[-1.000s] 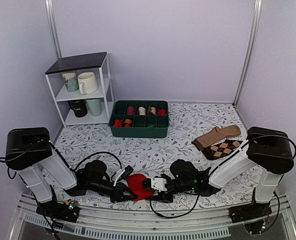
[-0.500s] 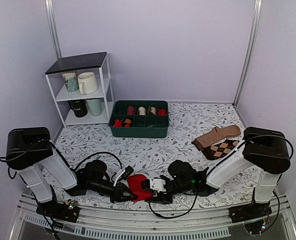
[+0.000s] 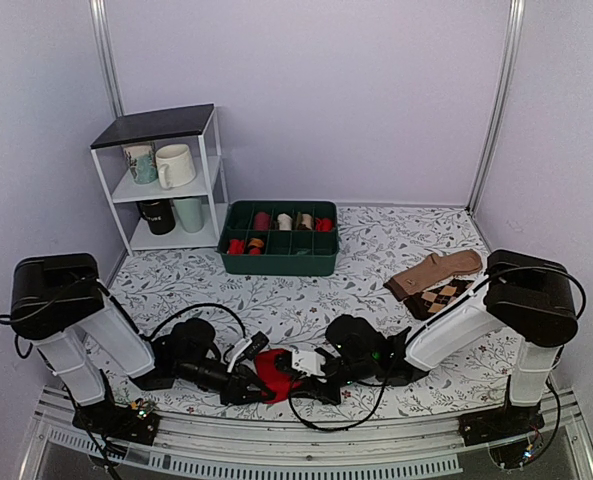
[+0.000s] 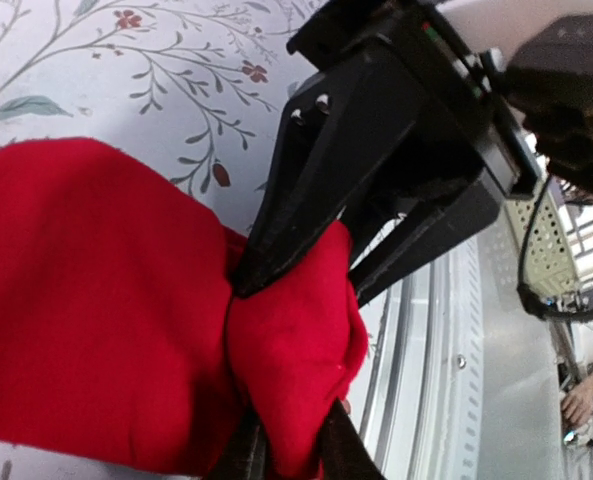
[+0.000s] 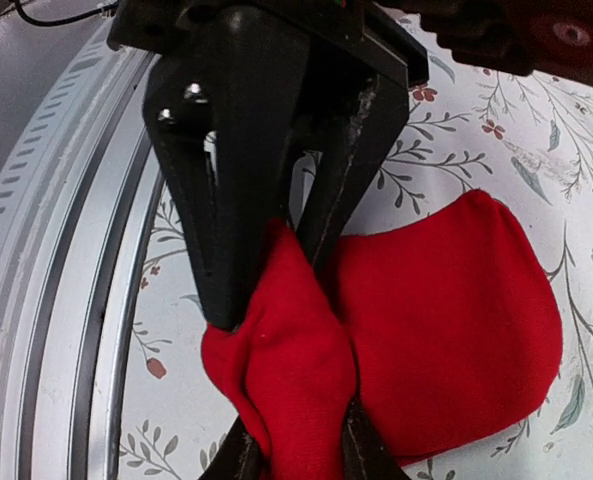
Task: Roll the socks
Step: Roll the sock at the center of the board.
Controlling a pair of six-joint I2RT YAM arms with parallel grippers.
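Observation:
The red socks (image 3: 273, 373) lie as a bunched bundle on the floral table near its front edge, between my two grippers. My left gripper (image 3: 253, 386) comes from the left and my right gripper (image 3: 298, 384) from the right; they meet tip to tip at the bundle. In the left wrist view the left gripper (image 4: 294, 455) is opening around a fold of the red socks (image 4: 96, 320), with the right gripper's black fingers (image 4: 306, 190) pinching the same fold from above. In the right wrist view the right gripper (image 5: 298, 455) is shut on that fold of the socks (image 5: 446, 310).
A green divided tray (image 3: 280, 263) with rolled socks stands at the back centre. A white shelf (image 3: 212, 175) with mugs is at back left. A tan sock (image 3: 438, 271) and an argyle sock (image 3: 444, 297) lie at right. The metal rail (image 3: 276, 445) runs just before the bundle.
The right gripper has dipped slightly and turned a little. The red bundle looks more squeezed between them. The left arm has hardly moved.

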